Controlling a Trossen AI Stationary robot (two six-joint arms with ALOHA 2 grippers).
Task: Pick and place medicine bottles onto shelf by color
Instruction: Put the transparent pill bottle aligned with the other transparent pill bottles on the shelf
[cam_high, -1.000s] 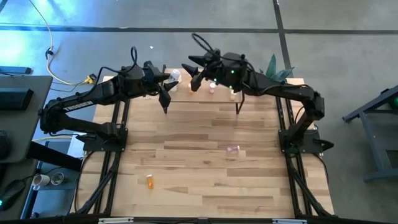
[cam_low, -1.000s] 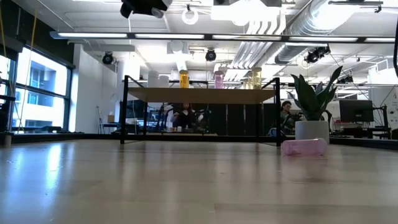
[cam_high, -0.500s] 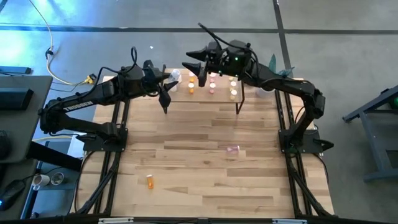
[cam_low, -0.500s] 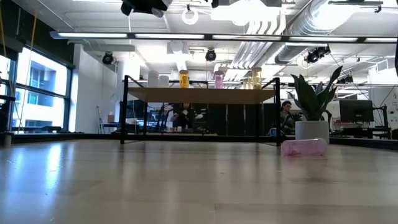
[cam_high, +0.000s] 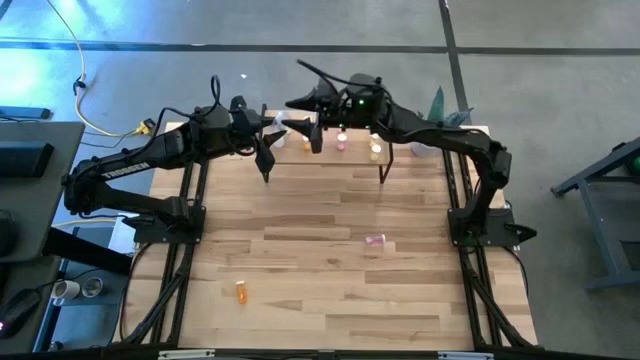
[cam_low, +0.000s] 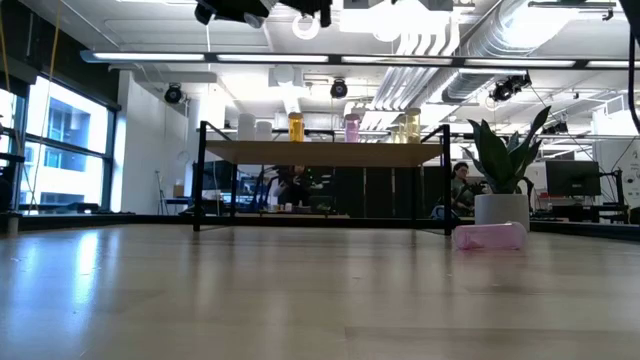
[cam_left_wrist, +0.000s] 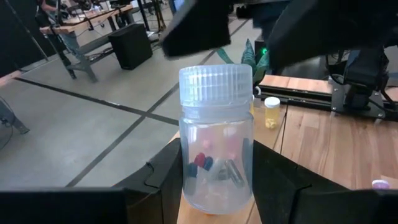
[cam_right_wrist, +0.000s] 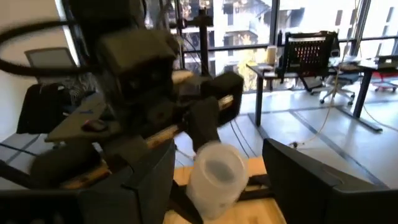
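Observation:
A clear medicine bottle with a white cap stands between the fingers of my left gripper, which is shut on it over the left end of the shelf. My right gripper is open and faces that bottle. Its fingers stand on either side of the bottle and touch nothing. On the shelf top stand two clear bottles, an orange one, a pink one and two yellow ones. My left gripper pinches the clear bottle's lower body between its two fingers, one on each side. The fingers come nearly level from the table's left. The bottle is upright with its cap on top. Whether its bottom rests on the shelf board I cannot tell.
A pink bottle lies on its side on the table right of the middle. An orange bottle lies near the front left. A potted plant stands at the far right, beside the shelf. The wooden tabletop lies in front of the shelf.
My right gripper has swung toward the table's left, turning as it went, and come down a little. It now stands at the clear bottle held by my left gripper. The bottles on the shelf that its arm covered now show.

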